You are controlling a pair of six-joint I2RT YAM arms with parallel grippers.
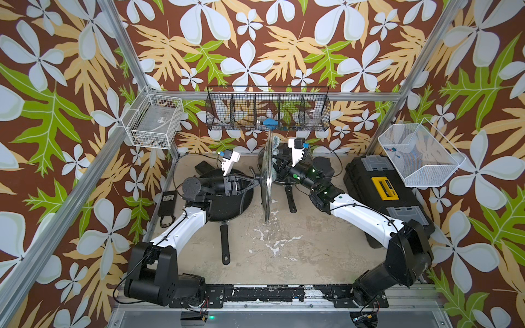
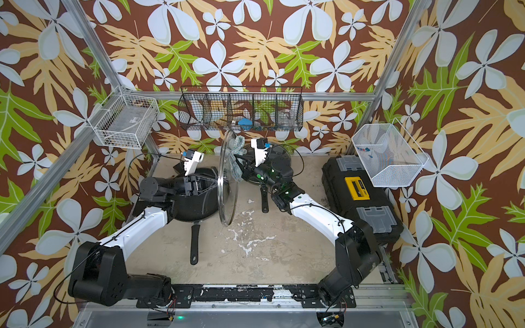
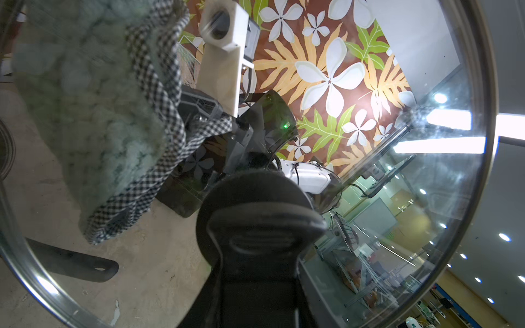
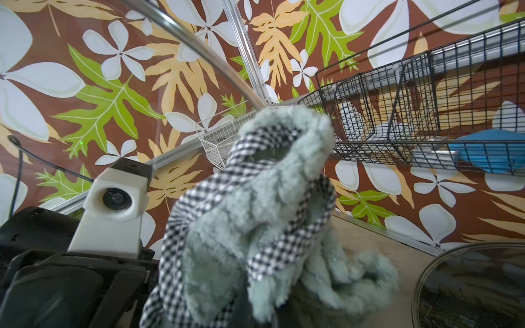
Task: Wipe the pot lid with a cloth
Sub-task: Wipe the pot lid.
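The left gripper (image 1: pixel 253 183) was pinching the black knob (image 3: pixel 257 215) of the glass pot lid (image 2: pixel 227 198). That kept the lid upright, so its other face could be reached. The right gripper (image 2: pixel 243 167) was squeezed tight on the fuzzy teal cloth (image 2: pixel 235 162). The cloth looked pushed against that other face, ready to rub. High behind both grippers, a black wire basket (image 1: pixel 221 113) held a blue thing (image 1: pixel 269 122) and a glass jar (image 2: pixel 286 116).
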